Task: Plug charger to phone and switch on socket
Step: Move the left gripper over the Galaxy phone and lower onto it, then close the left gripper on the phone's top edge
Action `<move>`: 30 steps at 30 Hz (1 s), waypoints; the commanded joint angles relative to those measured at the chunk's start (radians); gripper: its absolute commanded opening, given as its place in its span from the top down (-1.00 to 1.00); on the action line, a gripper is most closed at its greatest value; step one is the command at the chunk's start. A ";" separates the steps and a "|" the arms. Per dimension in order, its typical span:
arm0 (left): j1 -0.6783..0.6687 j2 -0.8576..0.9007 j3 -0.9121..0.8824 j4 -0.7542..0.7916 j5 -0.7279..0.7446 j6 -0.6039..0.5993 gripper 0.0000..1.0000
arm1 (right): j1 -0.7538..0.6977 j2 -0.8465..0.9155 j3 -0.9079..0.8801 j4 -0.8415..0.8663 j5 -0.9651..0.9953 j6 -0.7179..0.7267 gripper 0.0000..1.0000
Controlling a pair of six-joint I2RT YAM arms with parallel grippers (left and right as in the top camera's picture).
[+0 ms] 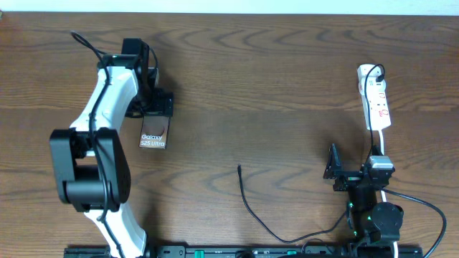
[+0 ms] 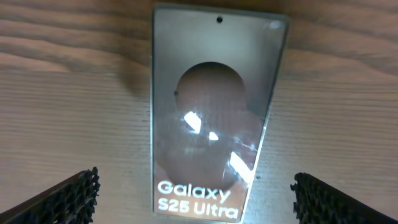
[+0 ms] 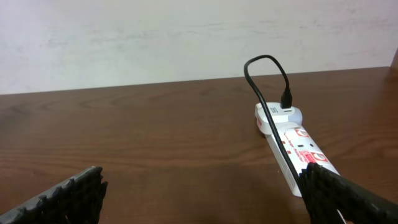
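Wooden table (image 1: 287, 93), flat dark-screened phone (image 1: 153, 135)

Table (image 1: 287, 86): dark brown wood with wavy grain, fills the overhead view almost edge to edge. Wall (image 3: 155, 37): off-white, plain, faintly mottled, rises directly behind the table's far edge. Light: soft and even, shadows short and faint. Seen close from the left wrist, the wood looks paler, washed by glare.

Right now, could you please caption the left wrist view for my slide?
Open left gripper hovers over the phone lying face up on the wooden table.
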 commanded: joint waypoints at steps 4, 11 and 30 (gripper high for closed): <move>0.000 0.062 0.016 -0.001 -0.006 0.002 -0.96 | 0.010 -0.006 -0.001 -0.005 0.004 -0.013 -0.99; 0.000 0.064 0.010 0.001 -0.005 0.010 -0.96 | 0.010 -0.006 -0.001 -0.005 0.005 -0.013 -0.99; 0.000 0.066 -0.003 0.016 0.006 0.022 -0.96 | 0.010 -0.006 -0.001 -0.005 0.004 -0.013 -0.98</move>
